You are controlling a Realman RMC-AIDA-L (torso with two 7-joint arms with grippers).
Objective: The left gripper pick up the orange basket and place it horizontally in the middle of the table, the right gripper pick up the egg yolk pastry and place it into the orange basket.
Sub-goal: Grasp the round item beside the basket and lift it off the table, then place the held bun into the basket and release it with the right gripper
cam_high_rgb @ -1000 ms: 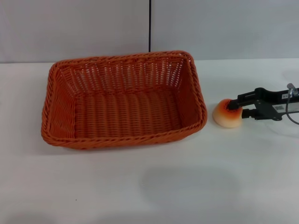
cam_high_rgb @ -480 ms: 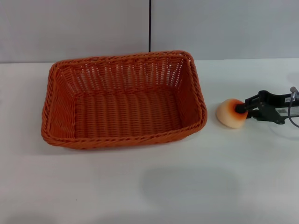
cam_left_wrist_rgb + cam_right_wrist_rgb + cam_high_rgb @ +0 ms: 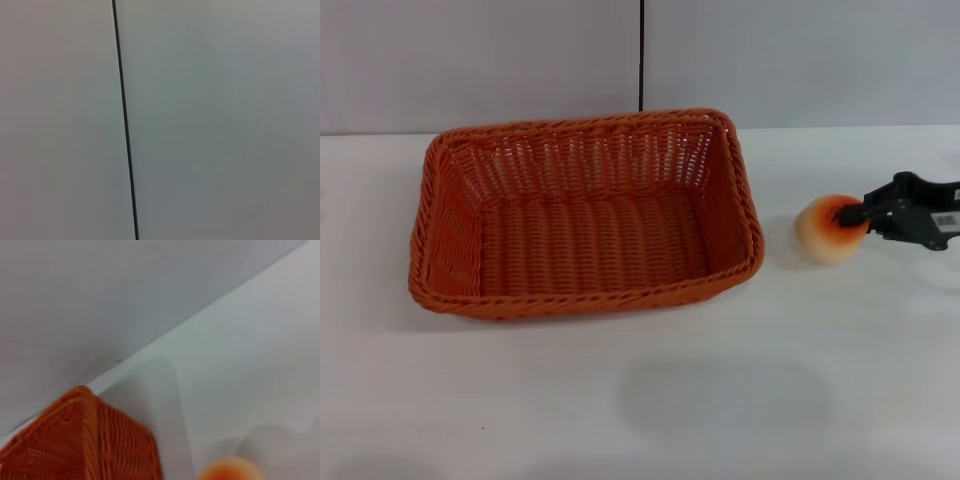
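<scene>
We see the right gripper (image 3: 865,212) with jaws pinching the round, smooth egg yolk pastry (image 3: 829,230), right of the woven rectangular orange basket (image 3: 585,215) resting on the white surface (image 3: 720,400).

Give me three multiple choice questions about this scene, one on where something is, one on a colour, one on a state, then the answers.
1. Where is the egg yolk pastry?
A. inside the orange basket
B. to the right of the orange basket
C. left of it

2. What colour is the table?
A. white
B. black
C. green

3. What is the right pincer doing?
A. hanging open over the basket
B. out of view
C. shut on the pastry

Answers: 1 B, the pastry sits apart from the basket's right rim. 2 A, the bare tabletop is plain white. 3 C, the black fingers clamp the pastry's side.
</scene>
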